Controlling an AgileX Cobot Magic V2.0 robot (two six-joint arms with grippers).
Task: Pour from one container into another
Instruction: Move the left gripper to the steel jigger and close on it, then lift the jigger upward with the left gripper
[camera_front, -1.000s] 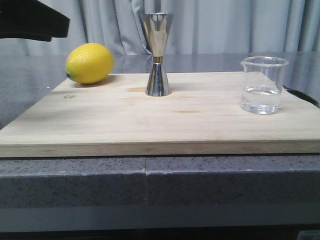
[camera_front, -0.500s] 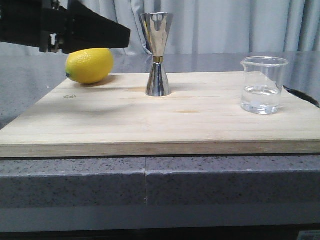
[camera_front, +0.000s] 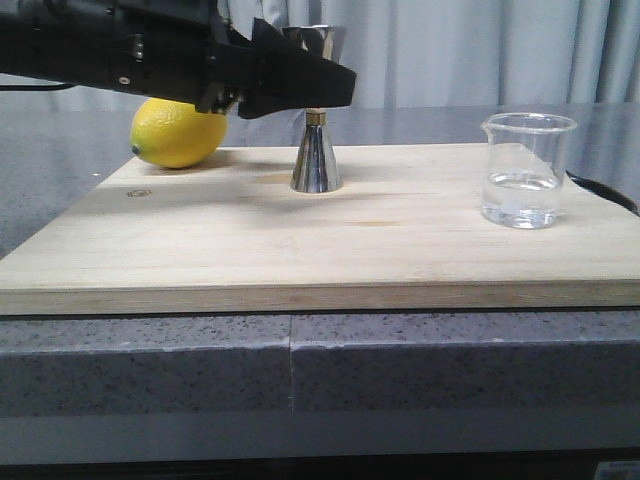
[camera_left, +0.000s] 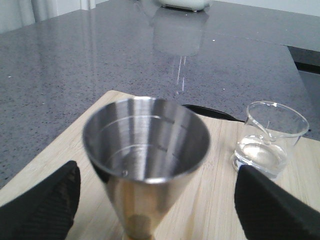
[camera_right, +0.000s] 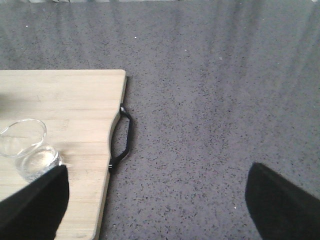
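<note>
On the front view, my left hand (camera_front: 335, 85) reaches in from the left at the height of the jigger (camera_front: 317, 165), which stands mid-board to the right of a lemon (camera_front: 178, 127). The beaker (camera_front: 524, 170), part full of clear liquid, stands well apart to the right on the board (camera_front: 300, 250).

From the left wrist, the hand's fingers (camera_left: 42, 207) are spread wide with the jigger's mouth (camera_left: 146, 137) between them. Closing off-centre could tip this narrow-waisted jigger.

From the right wrist, my right hand (camera_right: 155, 205) is open above the grey counter (camera_right: 225, 100), beside the beaker (camera_right: 27, 147). A rushed grab there could spill the liquid.
</note>
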